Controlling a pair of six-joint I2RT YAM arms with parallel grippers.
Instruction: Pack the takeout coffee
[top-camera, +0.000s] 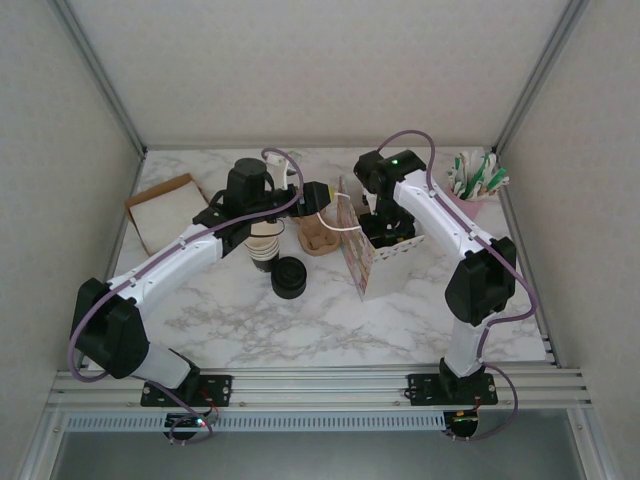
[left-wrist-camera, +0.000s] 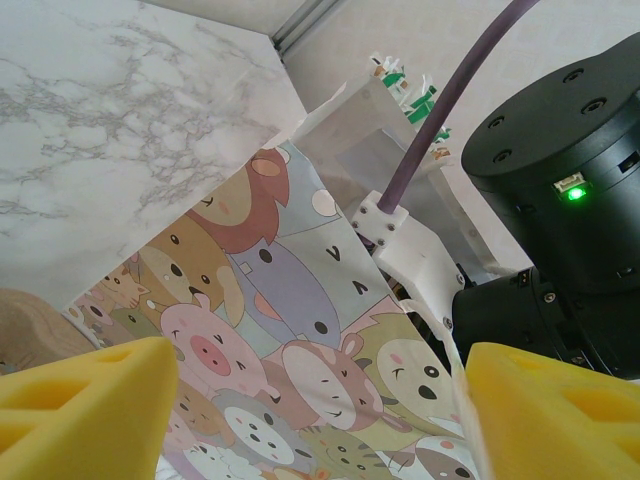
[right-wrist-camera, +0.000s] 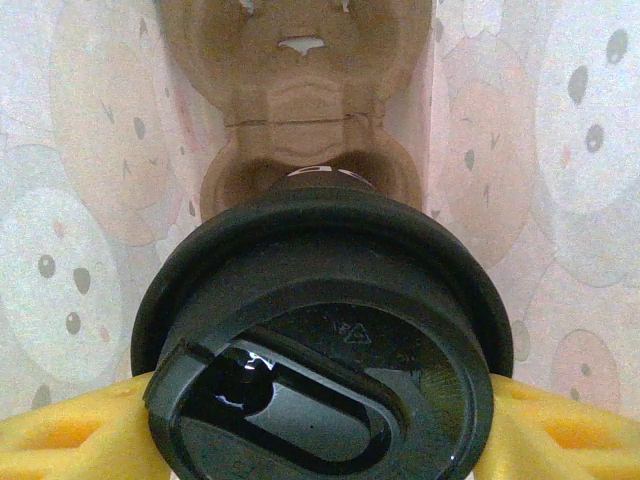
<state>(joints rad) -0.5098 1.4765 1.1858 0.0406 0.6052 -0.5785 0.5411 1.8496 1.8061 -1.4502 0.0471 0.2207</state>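
At lower centre of the right wrist view, the right gripper (right-wrist-camera: 320, 430) pinches the lidded cup (right-wrist-camera: 320, 300); the left gripper (left-wrist-camera: 320, 400) stands spread.

Bag (top-camera: 357, 255) interior is taken up by right gripper (right-wrist-camera: 320, 430) clamped on the lidded cup (right-wrist-camera: 320, 340); printed walls are pressed close on both sides of it, little slack seen. Left gripper (left-wrist-camera: 320, 410), jaws spread wide, is faced by the bag's outer wall. Cup stack (top-camera: 264, 245), lid pile (top-camera: 288, 277) and carrier (top-camera: 318, 238) are crowded left of the bag. Bare table (top-camera: 300, 330) is found open along the near edge.
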